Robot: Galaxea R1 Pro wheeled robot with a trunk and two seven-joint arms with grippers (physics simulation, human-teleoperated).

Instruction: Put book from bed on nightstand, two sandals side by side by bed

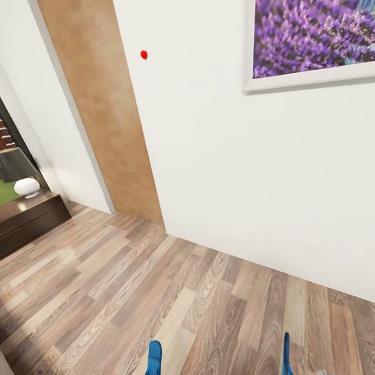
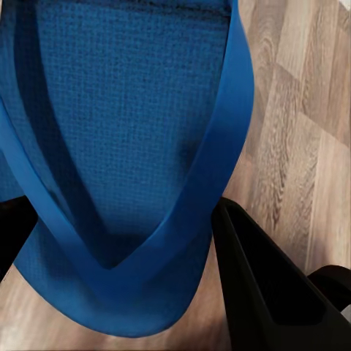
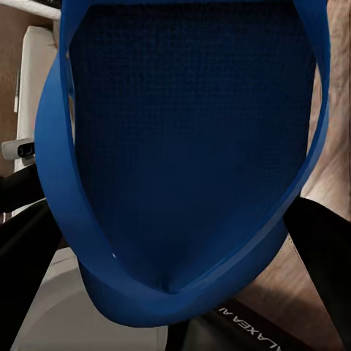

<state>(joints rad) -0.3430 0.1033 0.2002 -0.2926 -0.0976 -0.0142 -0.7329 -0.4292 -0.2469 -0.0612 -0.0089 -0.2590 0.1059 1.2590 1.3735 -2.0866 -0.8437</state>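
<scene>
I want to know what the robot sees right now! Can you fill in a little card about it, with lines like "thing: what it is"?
left gripper: shut on a blue sandal
right gripper: shut on the other sandal
floor: wood planks
wall: white, with a red dot
picture: purple flowers, white frame
nightstand: dark, low, with a lamp
bed, book: not in these pictures

1. Both sandals (image 2: 124, 146) (image 3: 190, 146) are bright blue, with a fine woven texture.
2. The floor (image 1: 186, 307) has brown and beige wood-grain planks.
3. The wall (image 1: 220, 165) is white.
4. The picture (image 1: 312, 12) shows purple lavender in a white frame.
</scene>
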